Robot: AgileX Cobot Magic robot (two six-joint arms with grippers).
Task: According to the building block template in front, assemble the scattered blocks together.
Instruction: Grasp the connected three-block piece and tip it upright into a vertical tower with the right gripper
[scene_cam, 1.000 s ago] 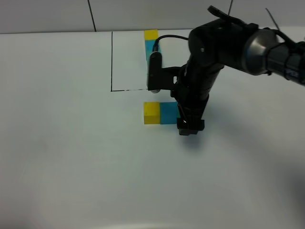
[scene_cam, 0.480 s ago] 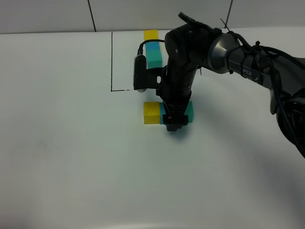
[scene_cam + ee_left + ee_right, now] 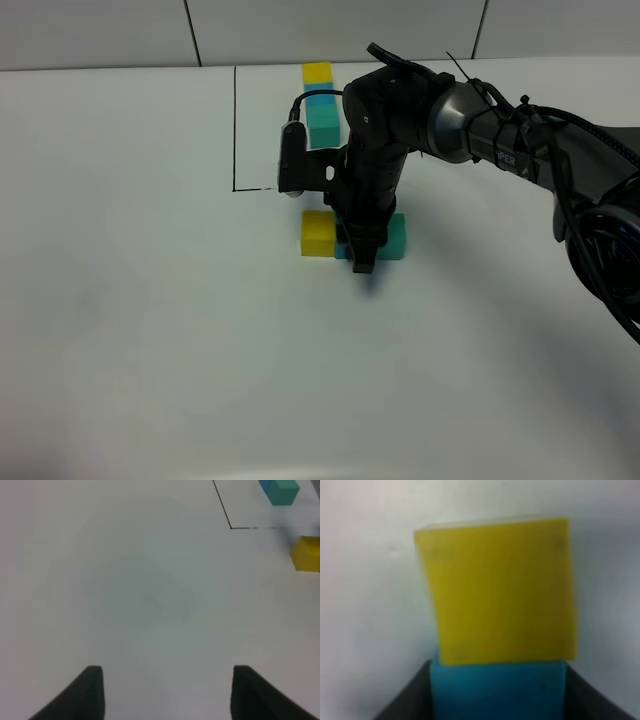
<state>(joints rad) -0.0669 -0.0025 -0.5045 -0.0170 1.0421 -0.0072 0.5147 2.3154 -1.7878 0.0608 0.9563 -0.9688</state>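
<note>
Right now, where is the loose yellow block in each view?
Exterior high: yellow block near centre, below and right of the frame corner.
Left wrist: at the picture's edge, near that same corner, the shared landmark.
Right wrist: fills the middle, touching the blue block; corner unseen.

High view over table, right wrist tight on yellow cube, left wrist shares it.

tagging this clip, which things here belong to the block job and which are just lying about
Job: building block template, yellow block, blue block held by the right end effector, teal-green block.
Lying about: nothing loose; only the white table and the tiled wall behind.
</note>
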